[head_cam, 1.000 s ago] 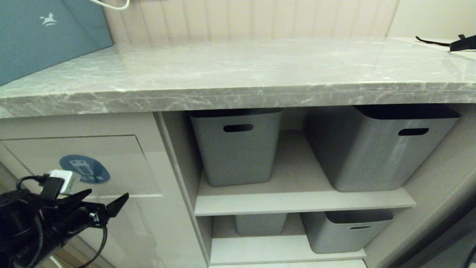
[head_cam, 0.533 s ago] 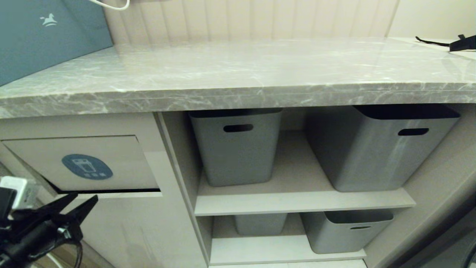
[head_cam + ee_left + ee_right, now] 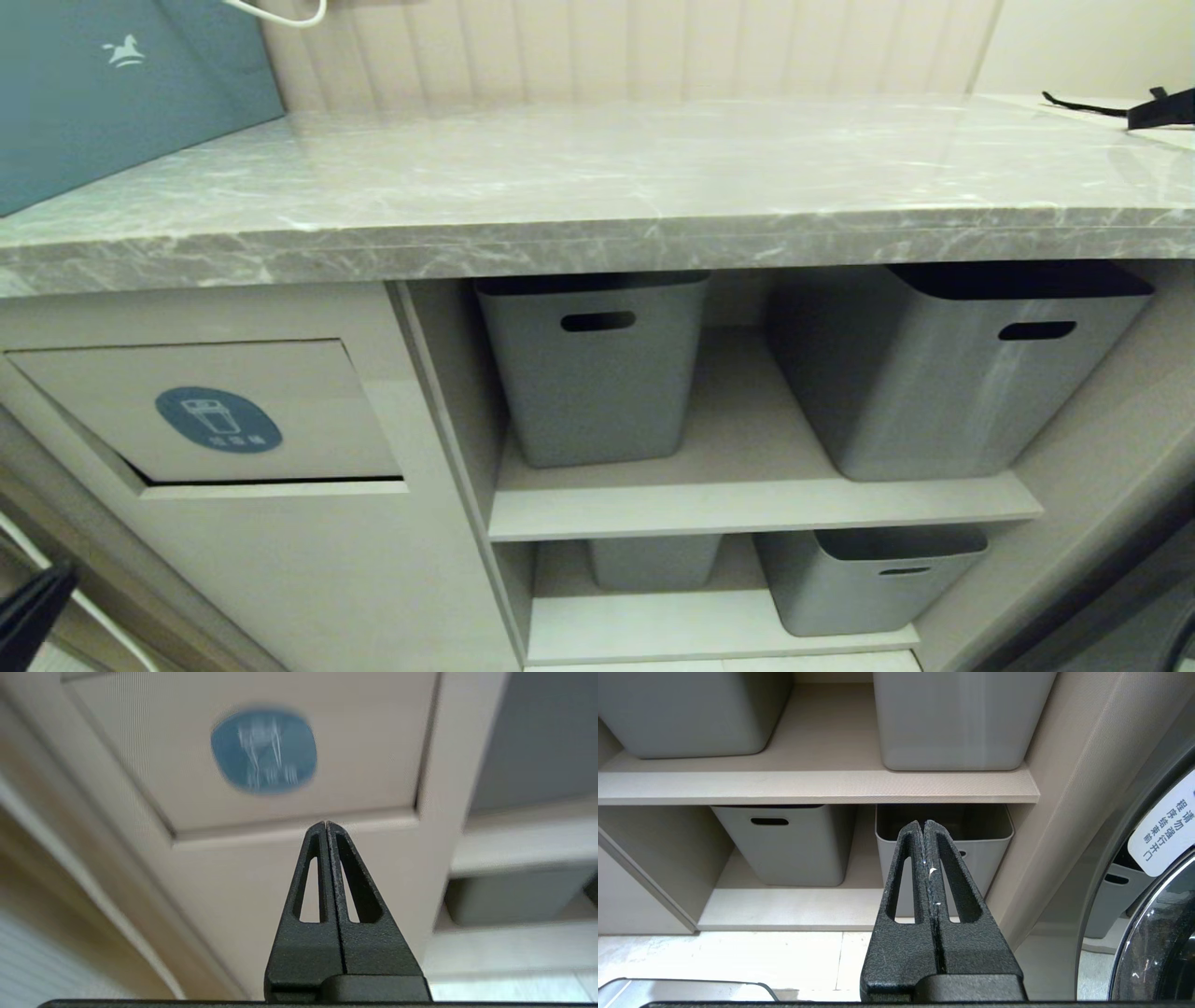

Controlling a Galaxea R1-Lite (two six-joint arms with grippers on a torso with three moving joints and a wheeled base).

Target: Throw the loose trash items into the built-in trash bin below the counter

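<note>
The built-in trash bin (image 3: pixel 308 420) is the beige flap with a blue oval icon (image 3: pixel 218 420), low on the left under the grey marble counter (image 3: pixel 597 177). A thin dark gap runs along the flap's lower edge. My left gripper (image 3: pixel 326 825) is shut on nothing. It sits low and in front of the cabinet, below the flap (image 3: pixel 355 765). In the head view only a black fingertip (image 3: pixel 37 602) shows at the bottom left corner. My right gripper (image 3: pixel 923 823) is shut and empty, parked facing the lower shelf. The loose trash items are out of view.
Grey handle-slot storage bins (image 3: pixel 597 373) (image 3: pixel 952 373) stand on the open shelves right of the flap, with more on the lower shelf (image 3: pixel 868 574). A teal box with a white horse logo (image 3: pixel 112 93) stands back left on the counter, a black strap (image 3: pixel 1158 107) far right. A washer door (image 3: pixel 1157 933) is beside my right gripper.
My left gripper has drawn back from the flap, up and to the left, nearly out of the head view, and its fingers have shut. A dark gap has opened along the flap's lower edge.
</note>
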